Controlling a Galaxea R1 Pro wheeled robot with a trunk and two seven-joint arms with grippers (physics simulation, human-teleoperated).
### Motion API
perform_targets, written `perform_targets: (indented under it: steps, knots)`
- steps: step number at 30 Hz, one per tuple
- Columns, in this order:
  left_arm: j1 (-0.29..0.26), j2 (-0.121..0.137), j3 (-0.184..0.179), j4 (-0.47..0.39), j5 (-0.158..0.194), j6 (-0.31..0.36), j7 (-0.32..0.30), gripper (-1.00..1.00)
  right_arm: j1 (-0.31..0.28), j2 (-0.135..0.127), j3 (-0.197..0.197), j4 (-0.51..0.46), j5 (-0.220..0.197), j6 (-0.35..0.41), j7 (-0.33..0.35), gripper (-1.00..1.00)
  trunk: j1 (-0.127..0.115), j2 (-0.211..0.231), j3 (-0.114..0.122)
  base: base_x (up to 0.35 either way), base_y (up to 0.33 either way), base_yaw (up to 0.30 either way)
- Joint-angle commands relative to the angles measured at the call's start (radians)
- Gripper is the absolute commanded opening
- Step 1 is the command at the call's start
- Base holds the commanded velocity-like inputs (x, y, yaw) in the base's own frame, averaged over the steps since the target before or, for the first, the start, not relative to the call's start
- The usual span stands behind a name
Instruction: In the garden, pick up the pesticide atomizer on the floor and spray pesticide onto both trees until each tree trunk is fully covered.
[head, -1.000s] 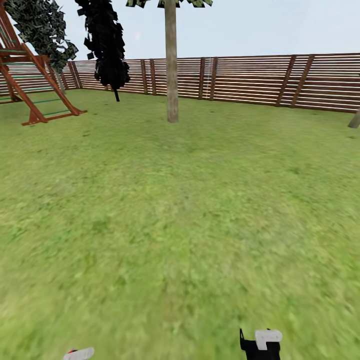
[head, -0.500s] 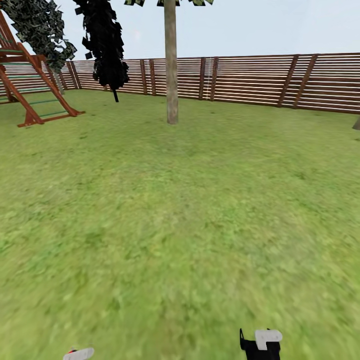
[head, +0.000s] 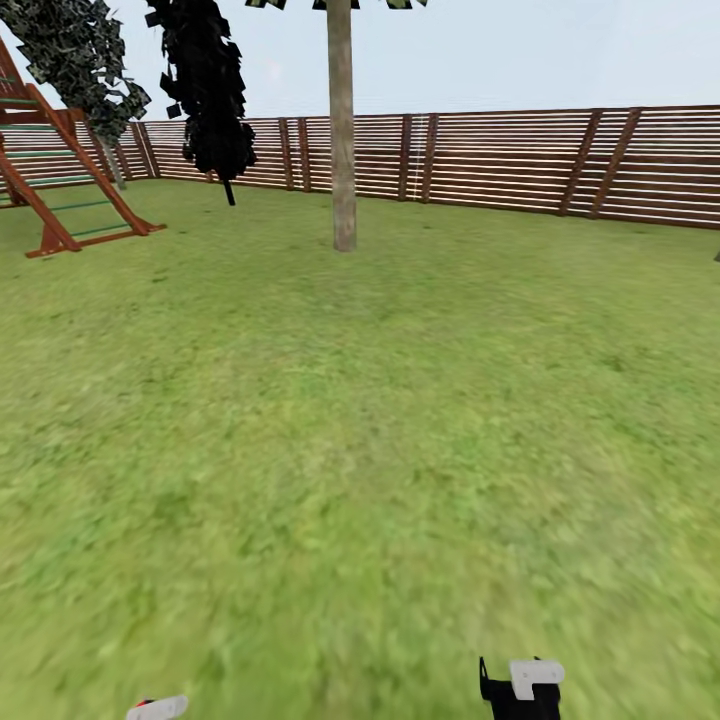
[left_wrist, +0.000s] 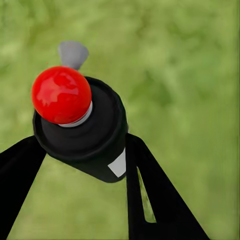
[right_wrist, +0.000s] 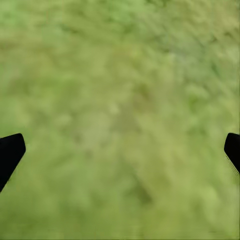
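While I roll forward, the playhouse (head: 60, 170) slides left and the trunk (head: 343, 130) nears; left pincer (left_wrist: 82, 165) grasping the atomizer (left_wrist: 80, 130), right pincer (right_wrist: 120, 150) released.

Dark green-black spray bottle with red cap and grey nozzle (left_wrist: 82, 130), held between left tool's black fingers (left_wrist: 150, 195) above green lawn (head: 360, 420). Smooth grey-beige trunk (head: 342, 130) upright near slatted fence.
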Motion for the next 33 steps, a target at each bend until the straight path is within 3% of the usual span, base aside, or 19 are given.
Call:
perform_targets:
  steps: [1,33]
  knots:
    - [-0.001,0.0,0.0,0.001,0.004,-0.003,0.0,-1.0,-0.001,0.0,-0.008,0.001,0.011,-0.003,-0.003,1.0,0.0,0.0,-0.001,0.34,0.0,0.0]
    - [-0.001,0.0,0.0,0.001,0.004,-0.003,0.0,-1.0,-0.001,0.0,-0.007,0.001,0.011,-0.003,-0.003,1.0,0.0,0.0,-0.001,0.34,0.0,0.0]
